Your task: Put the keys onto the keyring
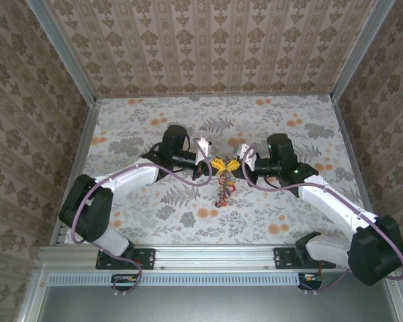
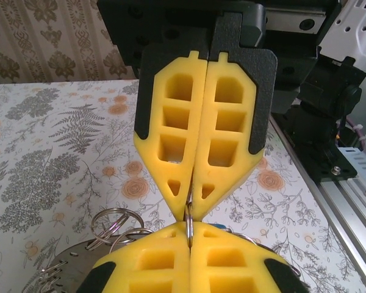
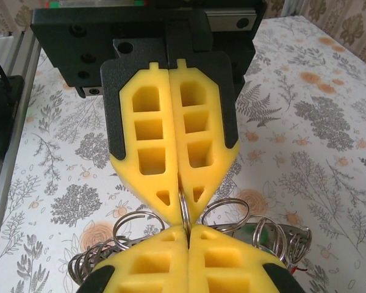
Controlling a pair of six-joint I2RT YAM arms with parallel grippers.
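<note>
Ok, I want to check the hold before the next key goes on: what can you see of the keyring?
The keyring is a thin silvery wire ring, seen edge-on and upright, clamped between the yellow foam tips of the left gripper and right gripper, both shut on it, nose to nose above the table. Smaller split rings bunch beneath it; from above, a cluster with red bits trails toward the near edge.

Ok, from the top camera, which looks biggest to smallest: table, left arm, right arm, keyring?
1. table
2. left arm and right arm, which look about alike, so no ranking between them
3. keyring, the smallest
</note>
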